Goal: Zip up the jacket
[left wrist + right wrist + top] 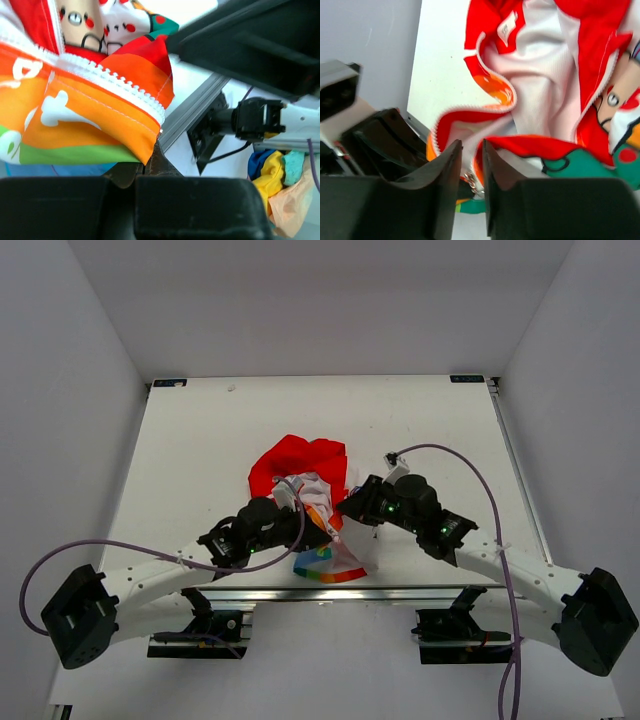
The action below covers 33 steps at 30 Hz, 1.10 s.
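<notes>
**A:** Where does the jacket (305,490) lie?

**B:** It is bunched on the table (200,440) between the two arms, close to the near edge, with the red hood (300,460) toward the far side. The front is open. The right wrist view shows the white lining (540,75) between two separate rows of teeth.

**A:** And the grippers?

**B:** The left gripper (152,167) is clamped on the bottom corner of the rainbow half (75,120), just beside the zipper teeth (115,77). The right gripper (471,145) stands a little apart. A small metal piece (474,184), probably the slider, sits low in the gap. I cannot tell whether either pad touches it.

**A:** So this step is taking the slider?

**B:** That's my reading. The right gripper should close squarely on the metal piece and not on the fabric around it. The left one should hold the hem taut, so the pull runs along a straight line of teeth.

**A:** What could go wrong?

**B:** Slack cloth could fold into the slider's path and jam it. The pull should be slow, toward the hood, with the hem held low.
</notes>
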Motion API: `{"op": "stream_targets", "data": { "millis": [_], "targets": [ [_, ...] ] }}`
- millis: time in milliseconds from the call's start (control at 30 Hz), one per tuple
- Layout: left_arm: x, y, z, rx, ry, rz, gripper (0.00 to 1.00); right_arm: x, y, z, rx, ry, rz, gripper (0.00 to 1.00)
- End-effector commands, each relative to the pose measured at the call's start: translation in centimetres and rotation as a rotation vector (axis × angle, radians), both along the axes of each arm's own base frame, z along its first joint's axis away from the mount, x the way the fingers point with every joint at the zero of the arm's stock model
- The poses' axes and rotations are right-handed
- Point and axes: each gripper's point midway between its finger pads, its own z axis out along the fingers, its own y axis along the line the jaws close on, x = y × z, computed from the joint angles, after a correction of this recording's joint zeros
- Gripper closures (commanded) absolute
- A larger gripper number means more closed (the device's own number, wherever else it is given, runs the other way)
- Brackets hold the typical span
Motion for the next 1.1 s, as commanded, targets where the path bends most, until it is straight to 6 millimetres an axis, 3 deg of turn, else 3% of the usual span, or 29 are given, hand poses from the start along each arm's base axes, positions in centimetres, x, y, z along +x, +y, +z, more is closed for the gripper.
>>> {"op": "stream_targets", "data": {
  "millis": [0,33,100,133,233,300,367,533,633,700,733,800,867,967,1067],
  "targets": [
    [-1.0,0.0,0.5,0.016,0.024,-0.029,1.0,-0.2,-0.1,2.0,-0.075,-0.166,0.115,0.68],
    [-0.9,-0.1,0.6,0.017,0.024,-0.026,1.0,-1.1,0.1,1.5,-0.091,-0.155,0.172,0.6],
    [-0.5,-0.1,0.7,0.04,0.032,-0.011,1.0,-2.0,-0.1,0.9,-0.124,-0.139,0.22,0.55],
    [-0.4,-0.2,0.7,0.046,0.034,-0.01,1.0,-2.1,-0.3,0.7,-0.137,-0.143,0.226,0.43],
    [-0.3,-0.5,1.1,0.039,0.045,-0.014,1.0,-2.5,-1.0,0.4,-0.181,-0.174,0.248,0.36],
    [-0.1,-0.8,1.9,0.02,0.049,-0.014,1.0,-2.4,-1.6,1.2,-0.213,-0.257,0.264,0.36],
    [-0.1,-0.4,1.5,0.05,0.079,-0.001,1.0,-2.4,-2.3,2.0,-0.249,-0.307,0.27,0.36],
    [1.6,0.0,2.4,0.078,0.142,0.061,1.0,-2.2,-3.9,3.2,-0.38,-0.485,0.326,0.36],
    [2.1,0.0,2.7,0.104,0.184,0.08,1.0,-3.0,-3.5,4.0,-0.382,-0.57,0.37,0.39],
    [2.3,0.0,2.7,0.128,0.212,0.09,1.0,-2.7,-3.7,4.1,-0.438,-0.6,0.34,0.4],
    [2.7,-0.2,3.7,0.119,0.209,0.094,1.0,-3.5,-3.1,4.0,-0.456,-0.631,0.367,0.4],
    [2.9,-0.1,3.1,0.162,0.253,0.102,1.0,-3.1,-3.3,3.9,-0.541,-0.702,0.342,0.4],
    [3.1,-0.6,3.7,0.171,0.281,0.084,1.0,-4.0,-2.5,3.5,-0.595,-0.756,0.379,0.4],
    [3.0,-1.3,4.8,0.157,0.298,0.046,1.0,-3.6,-2.2,2.9,-0.684,-0.786,0.336,0.4],
    [2.9,-1.6,4.6,0.163,0.324,0.03,1.0,-2.5,-2.1,2.6,-0.738,-0.809,0.247,0.4]
  ]
}}
